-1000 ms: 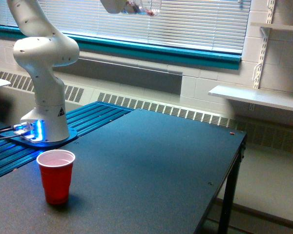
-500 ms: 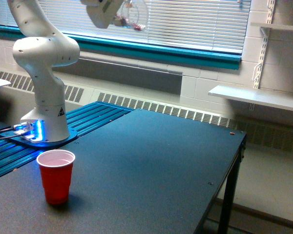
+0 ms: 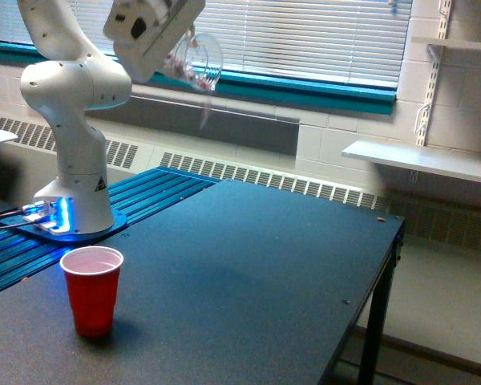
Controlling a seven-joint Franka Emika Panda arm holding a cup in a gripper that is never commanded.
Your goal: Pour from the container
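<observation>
Gripper (image 3: 179, 50) grips the container (image 3: 194, 61), tilted, high up; I see the red cup (image 3: 92, 289) far below, toward the exterior view's left.

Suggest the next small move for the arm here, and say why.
Probably bring the claw lower and toward the exterior view's left, until the container hangs above the red cup. The container is held high by the window blinds, well off to the right of the cup, whose open mouth stands waiting on the table.
</observation>
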